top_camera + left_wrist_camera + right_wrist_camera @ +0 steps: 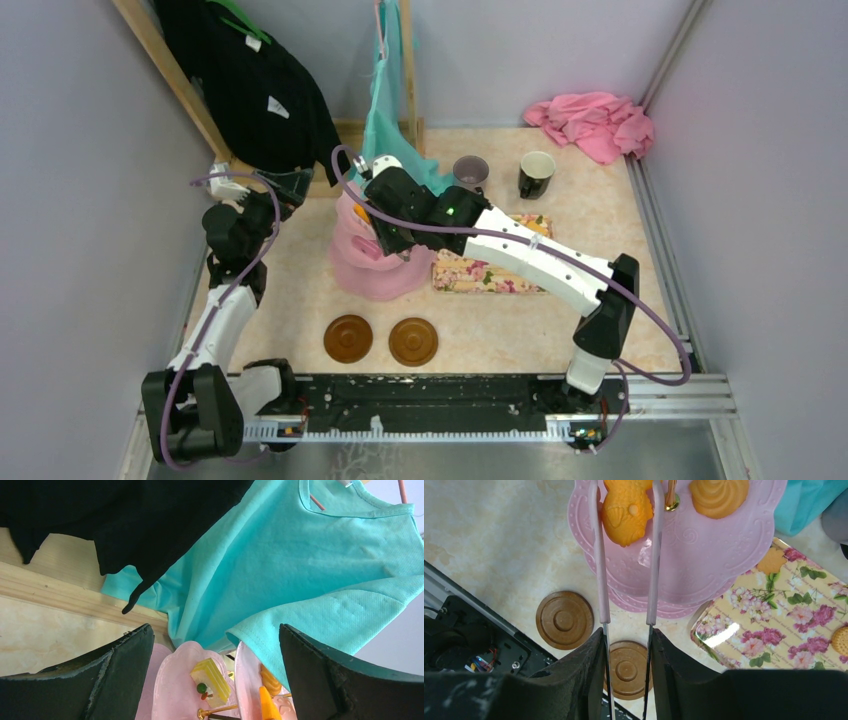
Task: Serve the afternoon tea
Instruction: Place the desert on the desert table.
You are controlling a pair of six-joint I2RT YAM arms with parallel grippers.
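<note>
Brown first: the two brown discs (348, 338) lie side by side on the table (290, 300), closest to the arm bases. Just past them, at 12 o'clock, stands the pink three-tier stand (372, 268), with the floral tray (490, 277) touching it at 3 o'clock. Two biscuits (772, 560) lie on the tray.

Over the stand, the right gripper (626, 637) is clenched on a pair of tongs (600, 570). Its fingers (586, 680) press the thin metal arms from both sides. The pink tong tips bracket an orange fish-shaped cake (626, 510) on the top tier, tight against its sides. I cannot tell whether they are squeezing it. An orange swirl cake (718, 497) sits at 3 o'clock of it, beyond the gold post (670, 499).

At 10 o'clock of the stand, the left gripper (216, 635) hangs released, jaws spread wide and holding nothing. Between them, its camera sees a yellow cake (211, 680) on a pink tier.

Further out, at 1 o'clock, stand the grey mug (470, 172) and the black mug (536, 173), both upright and a little apart. Behind the stand hang the teal fabric (388, 95) and a black garment (255, 85). The pink cloth (595, 125) lies crumpled in the far right corner.
</note>
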